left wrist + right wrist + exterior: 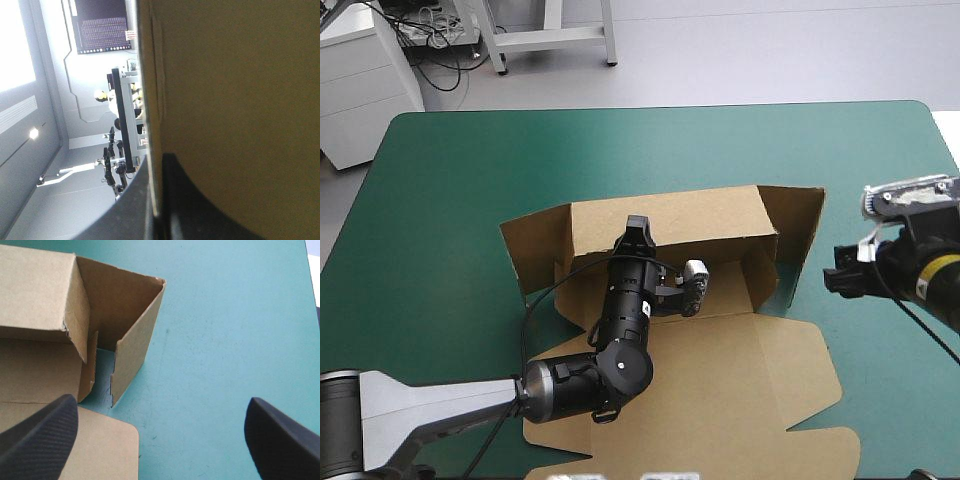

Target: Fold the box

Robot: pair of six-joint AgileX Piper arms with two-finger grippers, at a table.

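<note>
The left jaws are clamped on the back wall of the brown box [720, 390], board between them. The right jaws gape wide, the box's raised end just ahead on the teal-green desk [450, 190].

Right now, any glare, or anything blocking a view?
High view: no glare on the teal-green cover, faint shadows inside the box. Left wrist view: box board, clamped in the left claw, blocks most of it. Right wrist view: clear, box corner shaded.
</note>
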